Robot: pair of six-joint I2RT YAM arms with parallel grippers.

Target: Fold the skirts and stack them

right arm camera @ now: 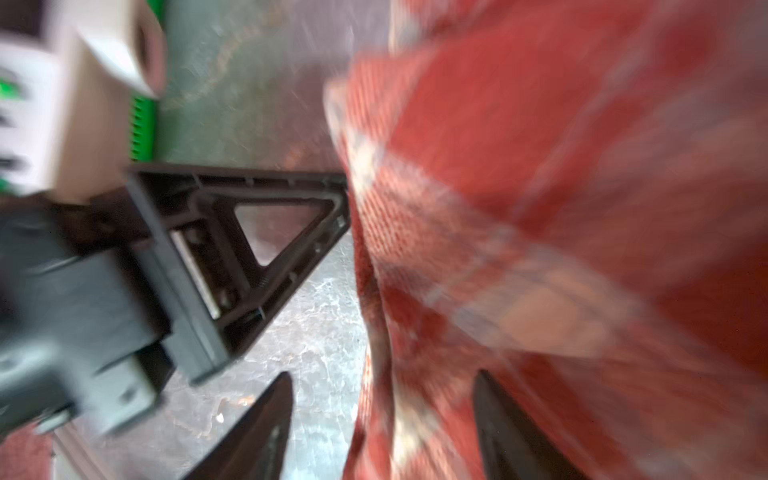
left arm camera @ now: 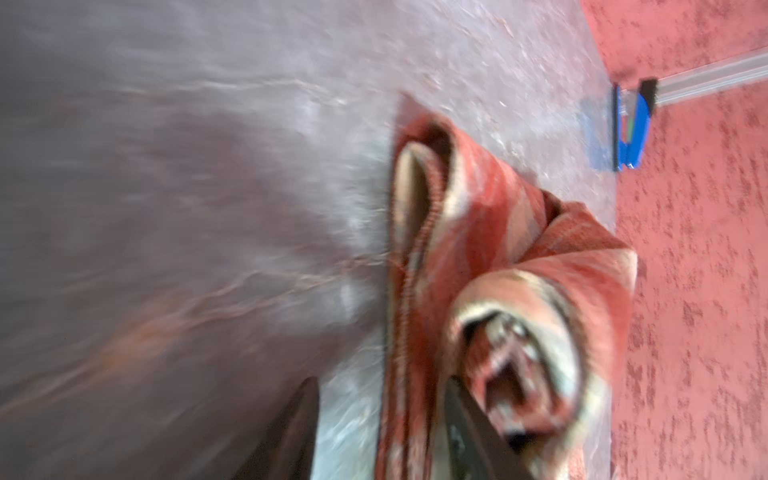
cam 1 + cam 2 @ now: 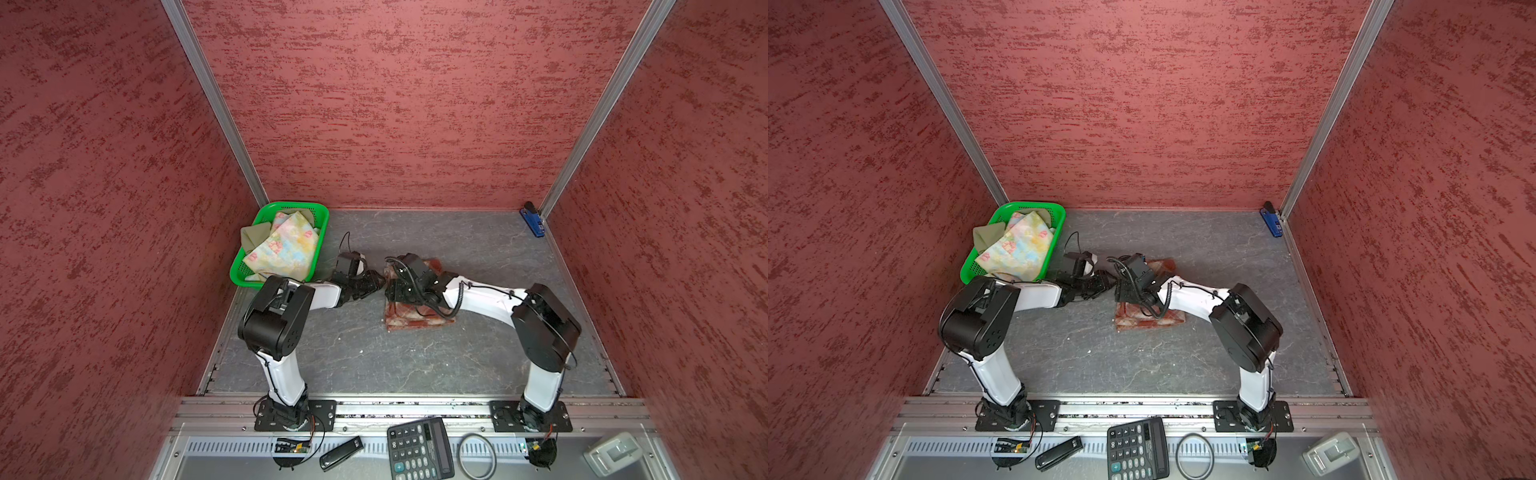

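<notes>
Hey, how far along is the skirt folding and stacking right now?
Done: the plaid skirt lies folded on the table. In hand: nothing gripped; the left gripper and right gripper stand open at its edge. Left: the floral skirt and olive skirt lie loose in the green basket.

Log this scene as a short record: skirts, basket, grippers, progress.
plaid skirt: folded, on the table, middle
floral skirt: crumpled in the basket, on top
olive skirt: in the basket, partly under the floral skirt
left gripper: open, astride the plaid skirt's edge
right gripper: open, astride the same edge
progress: one skirt folded, two not yet taken out
</notes>
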